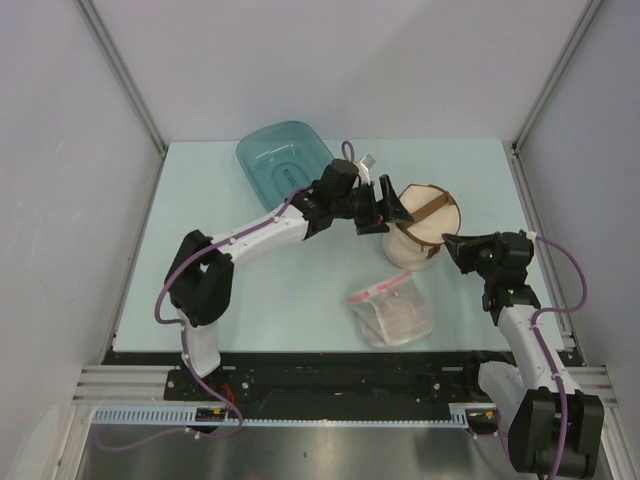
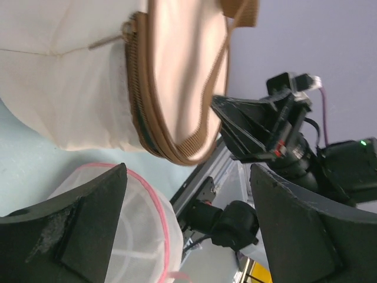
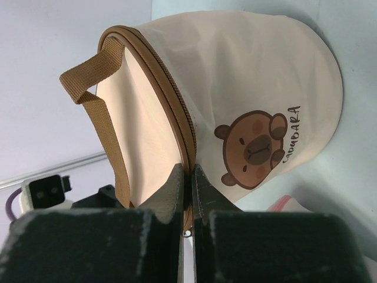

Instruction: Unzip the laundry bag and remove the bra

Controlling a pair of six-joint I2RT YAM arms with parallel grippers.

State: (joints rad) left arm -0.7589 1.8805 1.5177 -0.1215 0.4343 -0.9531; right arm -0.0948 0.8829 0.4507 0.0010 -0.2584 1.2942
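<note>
With the right gripper (image 3: 188, 172) pinched shut on the laundry bag's (image 3: 259, 76) zip (image 3: 166, 78) and the left gripper's (image 2: 187, 171) fingers apart, unzipping looks just begun; next, draw the zip round the rim.

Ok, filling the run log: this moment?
laundry bag zipped | left gripper open beside it | right gripper shut on its zip rim | bra unseen

Standing by the counter (image 1: 250, 300), I count one laundry bag (image 1: 425, 225), with one brown strap (image 3: 103, 127) and one capybara picture (image 3: 250, 150) on it. One teal tub (image 1: 283, 160) sits to its far left, and one clear plastic bag (image 1: 392, 310) lies on its near side. There are two arms and two pincers: the left pincer (image 1: 392, 210) at the bag's left and the right pincer (image 1: 450, 241) at its right.
</note>
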